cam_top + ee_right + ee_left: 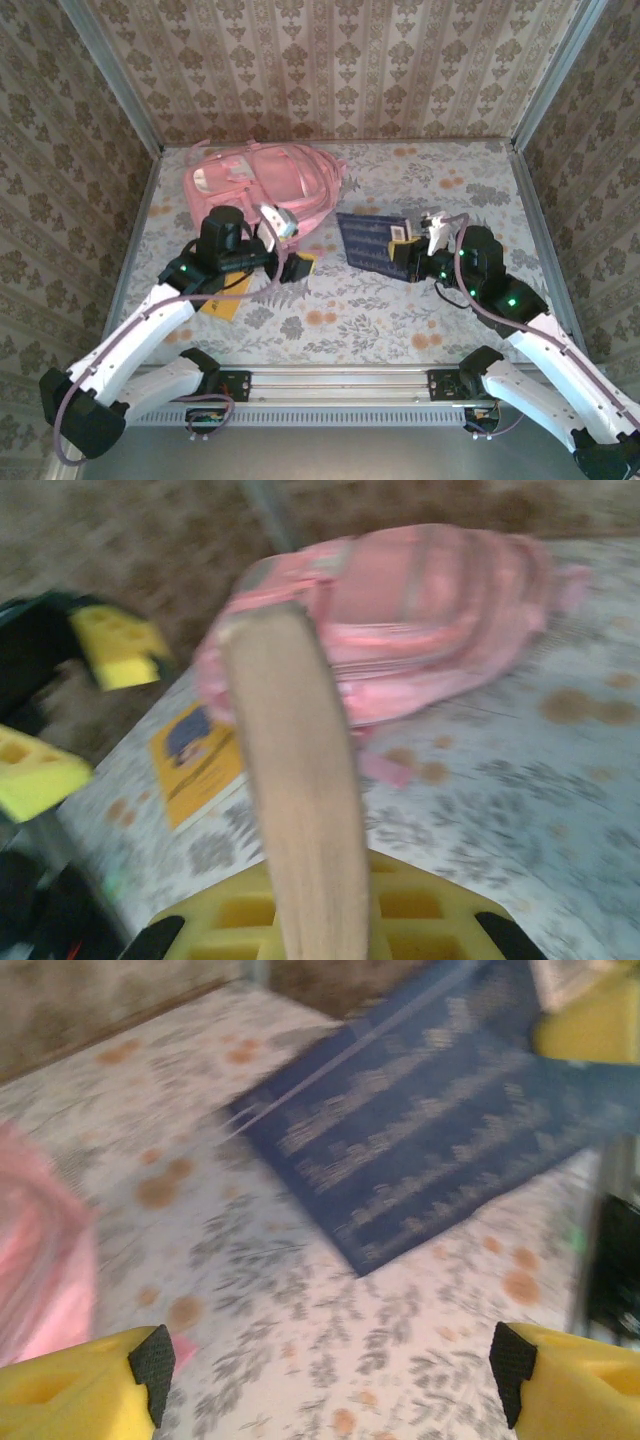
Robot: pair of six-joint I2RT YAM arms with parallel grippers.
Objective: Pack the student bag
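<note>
The student bag [265, 182], a soft pink backpack, lies at the far left-centre of the table and also fills the top of the right wrist view [420, 610]. My right gripper [408, 255] is shut on the near right edge of a dark blue patterned book [372, 242]. The book's tan page edge [295, 780] rises from between the yellow jaws [320, 935]. My left gripper [298, 265] hovers just left of the blue book [430, 1130], open with nothing between its fingers [335, 1360]. The bag's pink fabric [40, 1270] lies to its left.
A yellow book [225, 295] lies flat under the left arm, near the bag's front [195, 760]. Patterned walls close in the table at the back and both sides. The two grippers are close together mid-table.
</note>
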